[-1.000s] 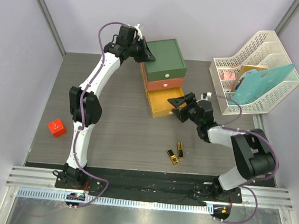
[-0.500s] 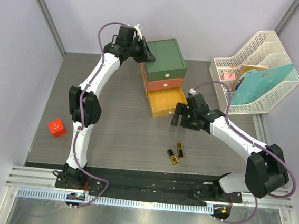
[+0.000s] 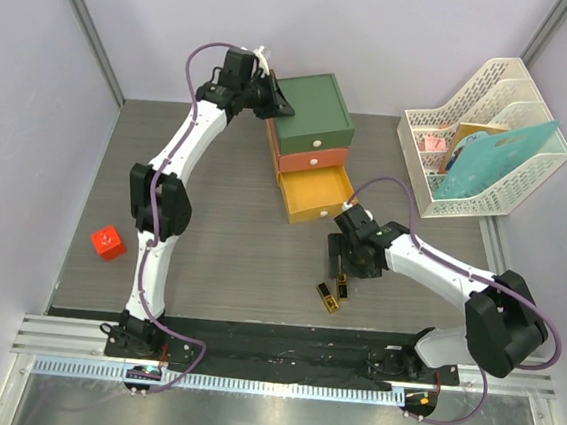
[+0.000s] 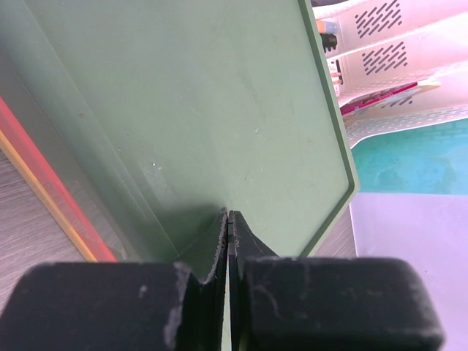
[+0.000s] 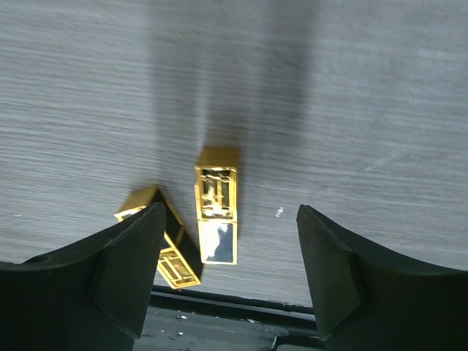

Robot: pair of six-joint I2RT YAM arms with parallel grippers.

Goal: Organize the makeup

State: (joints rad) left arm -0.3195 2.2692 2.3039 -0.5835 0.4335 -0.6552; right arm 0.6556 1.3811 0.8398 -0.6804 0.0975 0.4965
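Observation:
Two gold-and-black lipsticks lie side by side on the grey table near its front edge, one (image 3: 341, 283) straight and one (image 3: 328, 296) angled. In the right wrist view the straight lipstick (image 5: 216, 205) sits between my open fingers and the angled lipstick (image 5: 167, 241) is partly hidden behind the left finger (image 5: 124, 263). My right gripper (image 3: 342, 265) (image 5: 230, 212) hovers just above them, open and holding nothing. My left gripper (image 3: 279, 102) (image 4: 228, 213) is shut and empty, its tips resting against the green top of the drawer box (image 4: 205, 110).
The drawer box (image 3: 313, 110) has green, orange and yellow tiers, and its yellow bottom drawer (image 3: 318, 191) is pulled out. A red cube (image 3: 108, 243) sits at the left. A white file rack (image 3: 482, 131) with a teal folder stands at the back right. A black strip (image 5: 219, 301) edges the table.
My right arm has swung away from the open yellow drawer toward the table's front edge and now hangs over the two lipsticks, still open. The left arm has not moved.

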